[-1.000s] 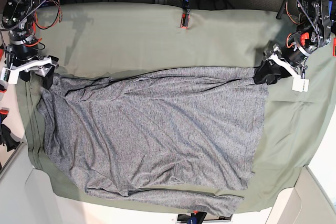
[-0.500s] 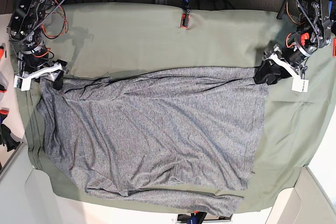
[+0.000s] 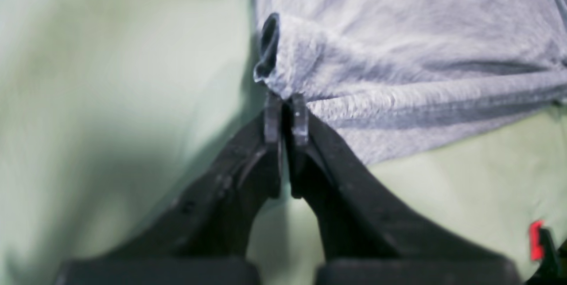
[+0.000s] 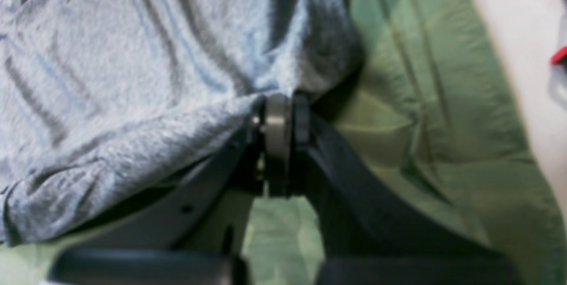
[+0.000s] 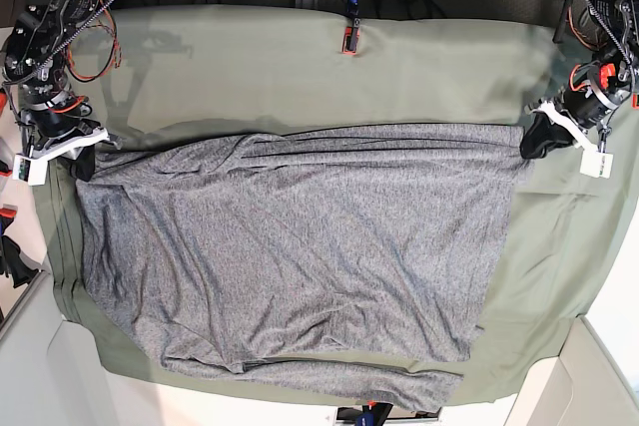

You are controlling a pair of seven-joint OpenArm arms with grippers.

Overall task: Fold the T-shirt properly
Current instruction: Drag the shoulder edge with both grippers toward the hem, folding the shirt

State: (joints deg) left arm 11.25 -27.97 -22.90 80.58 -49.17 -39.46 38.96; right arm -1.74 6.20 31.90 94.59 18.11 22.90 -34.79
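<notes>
The heather-grey T-shirt (image 5: 290, 246) lies spread flat on the olive-green cloth sheet (image 5: 300, 67), its top edge pulled taut between both arms. My left gripper (image 5: 536, 137) is at the base view's right, shut on the shirt's top right corner; in the left wrist view the gripper (image 3: 285, 114) pinches the grey knit (image 3: 398, 54). My right gripper (image 5: 82, 160) is at the base view's left, shut on the top left corner; in the right wrist view the gripper (image 4: 281, 114) grips bunched fabric (image 4: 133, 76). A long sleeve (image 5: 349, 378) lies folded along the bottom edge.
A red-and-black clip (image 5: 349, 39) sits at the sheet's far edge, with cables and stands behind it. White table edges (image 5: 609, 366) show at the lower corners. Bare green sheet lies above the shirt and to its right (image 5: 559, 246).
Both grippers have moved outward and shut on the shirt corners. The top edge is now stretched wider and straighter, and the folds near the left corner have flattened.
</notes>
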